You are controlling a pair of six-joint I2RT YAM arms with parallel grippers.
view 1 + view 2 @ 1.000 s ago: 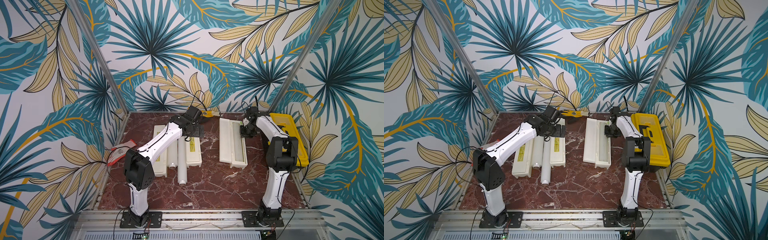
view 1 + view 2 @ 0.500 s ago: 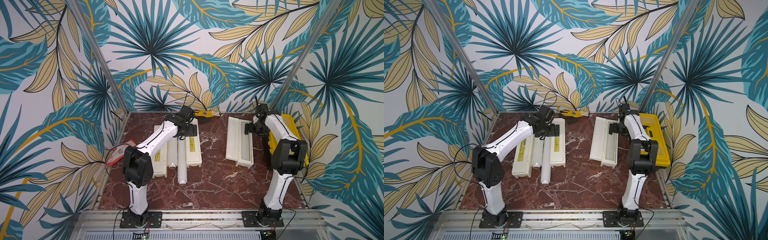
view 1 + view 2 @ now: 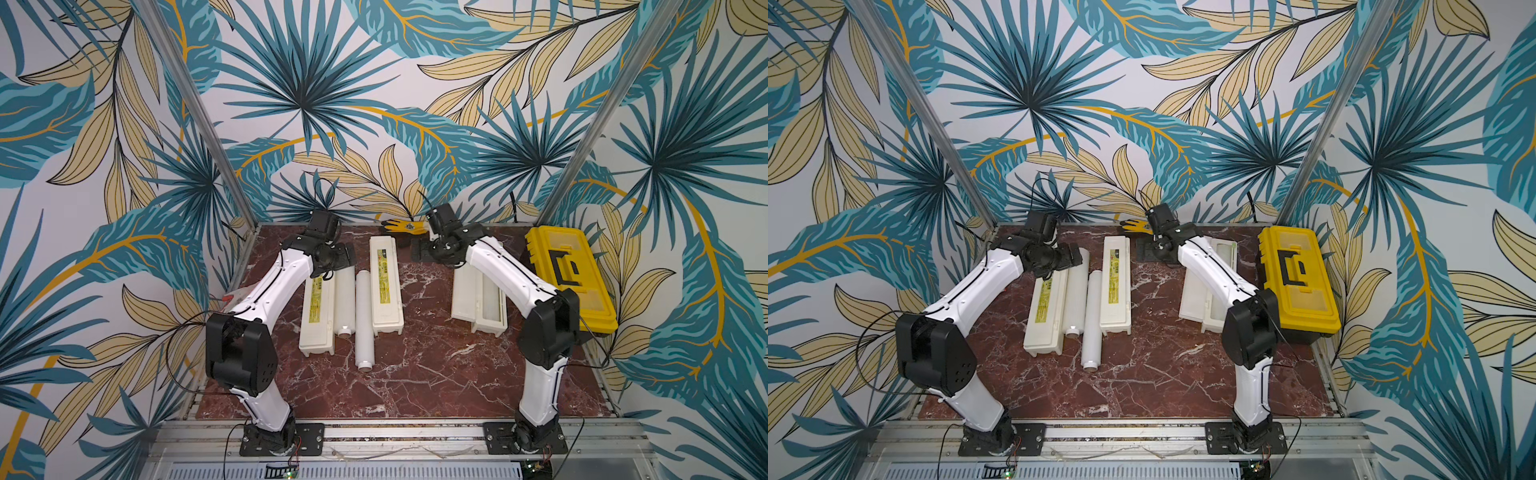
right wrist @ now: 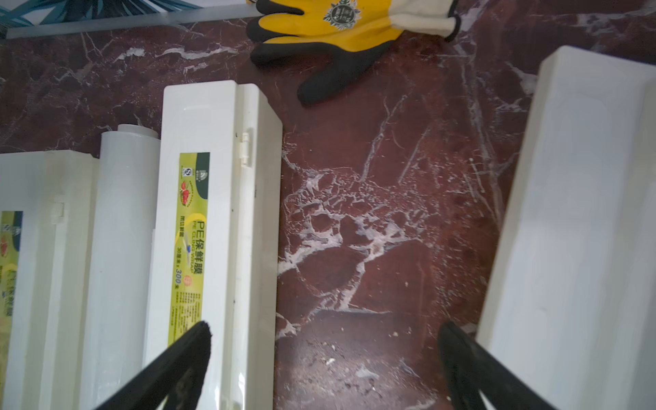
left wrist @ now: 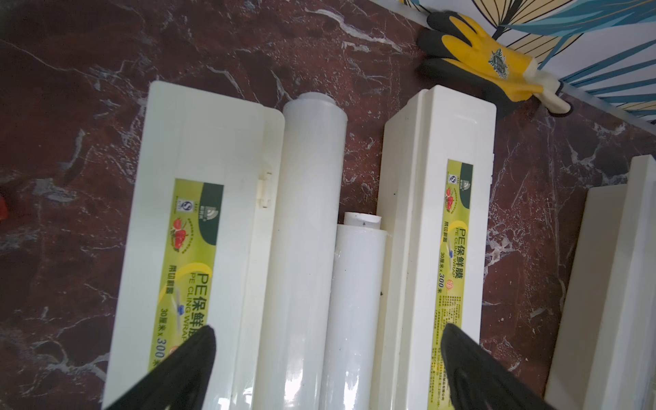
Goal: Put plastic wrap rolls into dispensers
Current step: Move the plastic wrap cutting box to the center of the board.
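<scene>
Both arms reach to the far part of the counter (image 3: 415, 374). Left gripper (image 5: 328, 332): jaws wide, nothing between them, above the far ends of the rolls. Right gripper (image 4: 324, 328): jaws wide, empty, over the bare strip between the middle dispenser (image 3: 386, 286) and the right dispenser (image 3: 467, 299).

Left dispenser (image 3: 318, 316): label up. A plastic wrap roll (image 3: 345, 299) lies against its right edge; cannot tell whether it sits in a tray. Second roll (image 3: 365, 320): on the counter, touching the first roll and the middle dispenser's left edge. Its near end sticks out past both dispensers' near ends.

Middle dispenser: closed. Right dispenser: partly under the right arm, contents unclear.

Open room: a wide bare strip between the middle and right dispensers, and the strip along the near edge of the counter. Glove (image 3: 405, 226) at the far edge; toolbox (image 3: 569, 278) along the right edge, near the right dispenser
</scene>
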